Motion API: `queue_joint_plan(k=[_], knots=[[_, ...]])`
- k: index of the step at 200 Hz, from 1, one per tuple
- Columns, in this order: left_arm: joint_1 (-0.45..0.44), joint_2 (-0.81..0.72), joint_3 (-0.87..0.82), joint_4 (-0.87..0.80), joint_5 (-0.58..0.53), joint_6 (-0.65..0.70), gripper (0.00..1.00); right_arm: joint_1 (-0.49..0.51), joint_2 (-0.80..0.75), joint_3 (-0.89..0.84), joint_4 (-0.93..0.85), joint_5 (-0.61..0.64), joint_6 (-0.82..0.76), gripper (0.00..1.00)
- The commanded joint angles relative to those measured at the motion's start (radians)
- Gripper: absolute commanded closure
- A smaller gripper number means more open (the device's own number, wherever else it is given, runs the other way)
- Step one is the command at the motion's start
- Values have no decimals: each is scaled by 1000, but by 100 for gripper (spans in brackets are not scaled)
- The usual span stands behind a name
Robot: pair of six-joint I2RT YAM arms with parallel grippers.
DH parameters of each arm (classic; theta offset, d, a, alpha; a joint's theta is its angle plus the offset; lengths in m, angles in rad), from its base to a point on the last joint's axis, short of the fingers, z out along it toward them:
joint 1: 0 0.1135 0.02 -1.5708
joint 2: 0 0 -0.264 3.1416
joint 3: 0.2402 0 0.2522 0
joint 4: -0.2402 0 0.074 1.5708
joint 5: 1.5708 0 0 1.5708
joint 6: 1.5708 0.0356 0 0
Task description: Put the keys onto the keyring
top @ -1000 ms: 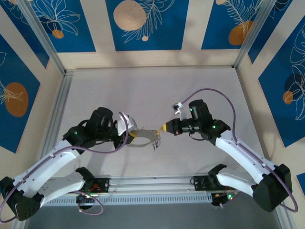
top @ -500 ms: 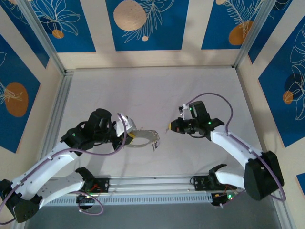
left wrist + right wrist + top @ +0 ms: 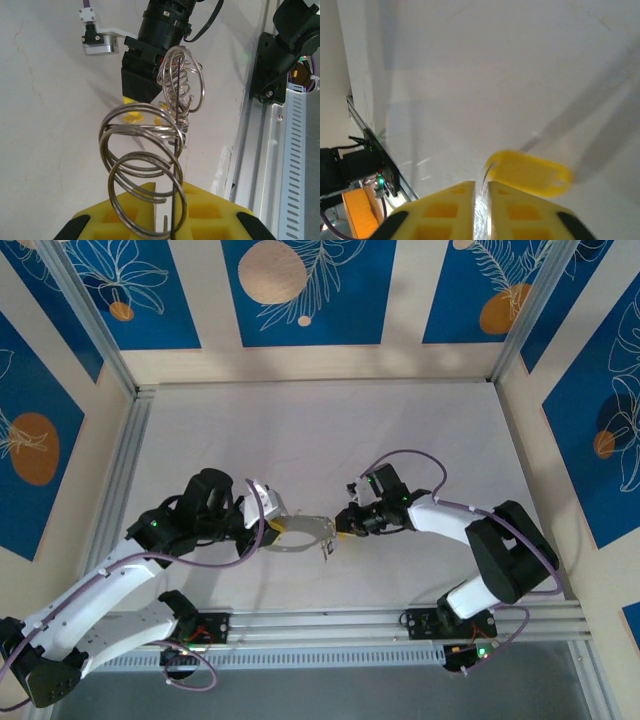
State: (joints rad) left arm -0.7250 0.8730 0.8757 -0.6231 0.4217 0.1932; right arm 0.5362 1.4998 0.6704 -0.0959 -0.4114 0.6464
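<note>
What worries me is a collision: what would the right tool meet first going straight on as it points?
The right tool points at the keyring in the left tool. So past the yellow tag at its own tips, the ring's near end probably comes first; height is unclear from above.

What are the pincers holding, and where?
Left pincer grips the keyring by its flat plate. Right pincer pinches the yellow-tagged key by its metal part.

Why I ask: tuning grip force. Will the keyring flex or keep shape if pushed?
Probably stiff rather than floppy: the keyring is a thin flat metal plate with wire rings on it, standing out unsupported from the left gripper. Likely light and slippery, being bare shiny metal.
</note>
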Motion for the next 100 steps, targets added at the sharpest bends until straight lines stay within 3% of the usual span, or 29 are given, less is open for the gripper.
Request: queue_joint_plan(k=[1,43,70,100], knots=[[-12,-17,5,2,49,9,100,5,-33,9,5,-12,-13,79],[-13,-12,6,0,94,-1,100,8,-189,48,-130,68,-112,57],[-13,-11,18,-19,126,-6,100,17,-384,72,-181,88,-204,51],[-13,-9,33,-37,145,0,100,36,-558,68,-105,-62,-265,46]])
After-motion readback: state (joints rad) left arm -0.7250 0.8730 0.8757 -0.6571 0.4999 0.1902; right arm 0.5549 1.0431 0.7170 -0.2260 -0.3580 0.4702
